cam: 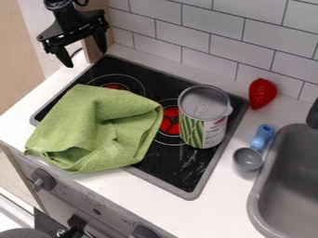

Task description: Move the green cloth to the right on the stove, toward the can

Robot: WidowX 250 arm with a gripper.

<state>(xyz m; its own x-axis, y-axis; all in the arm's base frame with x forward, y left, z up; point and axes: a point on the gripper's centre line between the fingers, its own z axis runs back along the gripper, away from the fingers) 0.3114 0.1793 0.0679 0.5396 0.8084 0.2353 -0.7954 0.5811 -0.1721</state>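
The gripper (86, 59) hung near the back left corner of the stove (188, 187), its fingers spread apart and holding nothing. The soft green cloth (118, 121), rumpled and loosely folded with a small paler patch low on it, lay over the stove's front left part and across its front edge onto the bench (231, 207), while a green-bean can (203, 116) stood upright towards the stove's right edge.
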